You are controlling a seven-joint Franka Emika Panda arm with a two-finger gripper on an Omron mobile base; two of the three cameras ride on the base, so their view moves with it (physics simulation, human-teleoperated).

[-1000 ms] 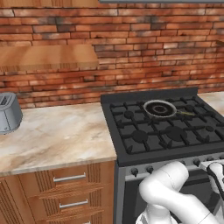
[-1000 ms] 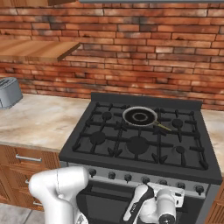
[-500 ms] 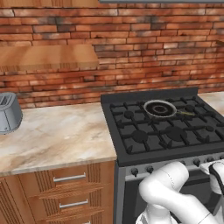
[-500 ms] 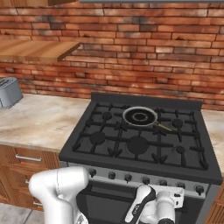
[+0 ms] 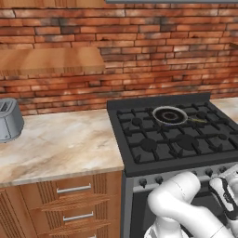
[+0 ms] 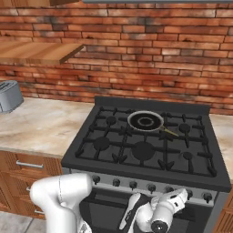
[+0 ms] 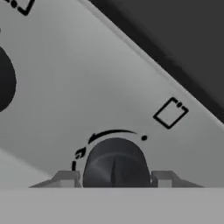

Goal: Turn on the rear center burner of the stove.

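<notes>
The black stove (image 6: 91, 152) fills the middle of the right base view and also shows as the stove (image 5: 139, 153) in the left base view. Its silver panel (image 7: 65, 87) carries a row of black knobs. A dark skillet (image 6: 145, 121) sits on the rear center burner and covers its cap. My gripper (image 7: 114, 178) is pressed up to the panel, open, with one knob (image 7: 114, 162) between the fingertips (image 7: 66, 178), each tip close beside it. In the right base view the gripper (image 6: 179, 195) sits at the knob row, right of centre.
A second knob (image 7: 3, 81) lies up and to the left on the panel. The marble counter (image 5: 60, 144) left of the stove holds a grey toaster (image 5: 9, 120). Wooden drawers (image 5: 74, 195) sit below it, a brick wall and a wooden shelf (image 5: 51, 60) behind.
The hand has turned at the front panel. The stove, skillet and counter things have not moved.
</notes>
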